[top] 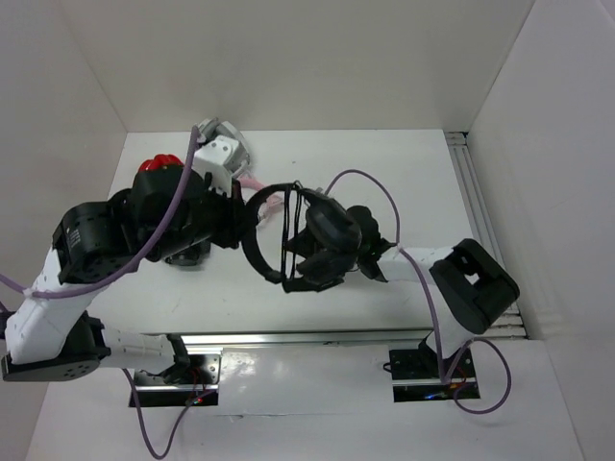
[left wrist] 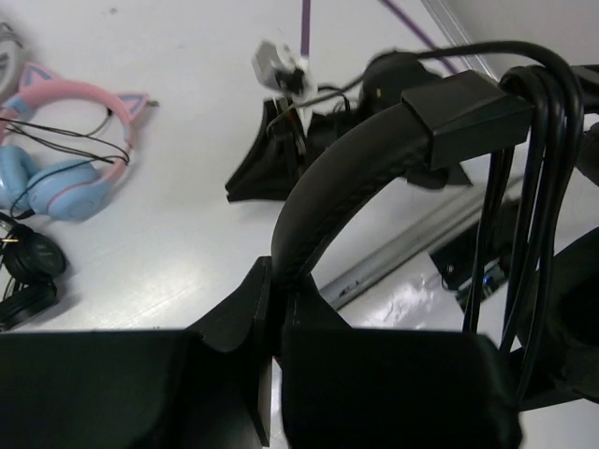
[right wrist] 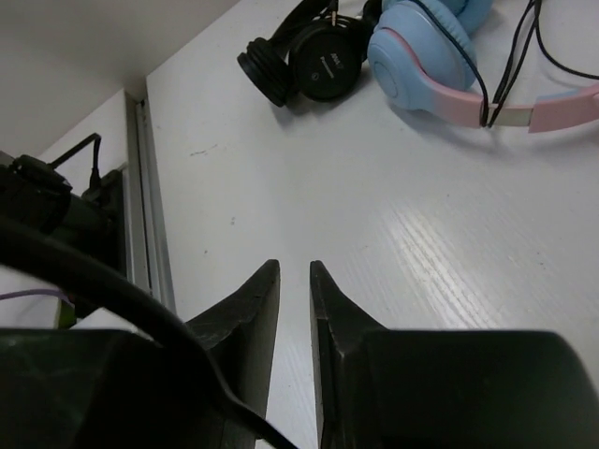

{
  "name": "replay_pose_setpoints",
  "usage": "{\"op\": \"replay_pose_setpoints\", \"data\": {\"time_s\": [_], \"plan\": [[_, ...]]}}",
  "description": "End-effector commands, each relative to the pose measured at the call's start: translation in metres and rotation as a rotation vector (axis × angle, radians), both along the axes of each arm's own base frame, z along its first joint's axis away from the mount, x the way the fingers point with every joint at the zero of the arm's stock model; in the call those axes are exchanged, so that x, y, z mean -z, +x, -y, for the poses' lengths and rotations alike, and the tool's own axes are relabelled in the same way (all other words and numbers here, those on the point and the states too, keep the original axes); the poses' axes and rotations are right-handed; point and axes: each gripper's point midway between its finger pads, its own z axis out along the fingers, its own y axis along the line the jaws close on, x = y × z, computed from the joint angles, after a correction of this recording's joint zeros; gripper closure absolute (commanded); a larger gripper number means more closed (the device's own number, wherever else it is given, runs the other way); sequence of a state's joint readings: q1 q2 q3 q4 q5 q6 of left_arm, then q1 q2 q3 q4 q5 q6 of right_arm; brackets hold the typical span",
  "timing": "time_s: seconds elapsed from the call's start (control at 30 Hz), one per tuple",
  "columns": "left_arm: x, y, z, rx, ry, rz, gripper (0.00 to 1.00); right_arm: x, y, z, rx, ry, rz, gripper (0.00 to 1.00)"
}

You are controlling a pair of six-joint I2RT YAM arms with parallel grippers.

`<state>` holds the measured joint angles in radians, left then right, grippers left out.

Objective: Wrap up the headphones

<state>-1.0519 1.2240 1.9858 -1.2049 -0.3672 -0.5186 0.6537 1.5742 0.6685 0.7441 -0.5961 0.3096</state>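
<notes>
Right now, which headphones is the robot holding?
The big all-black pair, its band clamped in the left pincer; the pink-and-blue pair and the small black pair lie on the table.

The counter point(top: 413, 163) lies bare in the upper right of the top view and in a strip at lower centre. The red pair point(top: 159, 165), the grey pair point(top: 219, 142) and the left arm point(top: 144, 226) crowd the upper left, and the headphones point(top: 246, 238) block the centre. In the right wrist view, bare counter runs ahead of the jaws up to the smaller black pair point(right wrist: 309, 58) and the pink-and-blue pair point(right wrist: 430, 56) along the top edge.
</notes>
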Motion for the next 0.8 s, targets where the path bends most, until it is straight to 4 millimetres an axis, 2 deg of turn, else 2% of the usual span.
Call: {"op": "replay_pose_setpoints", "data": {"time_s": [0.0, 0.07, 0.13, 0.27, 0.3, 0.33, 0.43, 0.47, 0.53, 0.6, 0.77], "plan": [[-0.022, 0.020, -0.008, -0.162, -0.044, 0.032, 1.00, -0.030, -0.003, -0.012, -0.049, 0.136, 0.080, 0.73], [-0.028, 0.031, -0.025, -0.264, -0.037, 0.060, 1.00, -0.013, -0.010, -0.011, -0.046, 0.122, 0.050, 0.73], [-0.029, 0.042, -0.034, -0.321, -0.036, 0.062, 1.00, -0.007, -0.013, -0.007, -0.036, 0.122, 0.039, 0.72], [-0.027, 0.067, -0.048, -0.418, -0.046, 0.072, 1.00, 0.017, -0.026, 0.002, -0.033, 0.112, -0.002, 0.72], [-0.032, 0.073, -0.050, -0.430, -0.059, 0.088, 1.00, 0.023, -0.028, 0.004, -0.033, 0.107, -0.008, 0.72], [-0.033, 0.081, -0.061, -0.475, -0.068, 0.090, 1.00, 0.025, -0.030, 0.007, -0.021, 0.110, -0.019, 0.72], [-0.043, 0.102, -0.074, -0.512, -0.092, 0.103, 1.00, 0.034, -0.039, 0.015, -0.009, 0.121, -0.032, 0.72], [-0.039, 0.111, -0.074, -0.521, -0.086, 0.086, 1.00, 0.038, -0.044, 0.019, -0.009, 0.128, -0.038, 0.72], [-0.038, 0.126, -0.077, -0.539, -0.091, 0.081, 1.00, 0.043, -0.044, 0.019, 0.006, 0.121, -0.045, 0.82], [-0.029, 0.142, -0.081, -0.560, -0.086, 0.051, 1.00, 0.048, -0.050, 0.018, -0.005, 0.106, -0.051, 1.00], [-0.008, 0.174, -0.100, -0.652, -0.074, 0.024, 1.00, 0.052, -0.059, 0.017, 0.032, 0.047, -0.046, 1.00]]}}
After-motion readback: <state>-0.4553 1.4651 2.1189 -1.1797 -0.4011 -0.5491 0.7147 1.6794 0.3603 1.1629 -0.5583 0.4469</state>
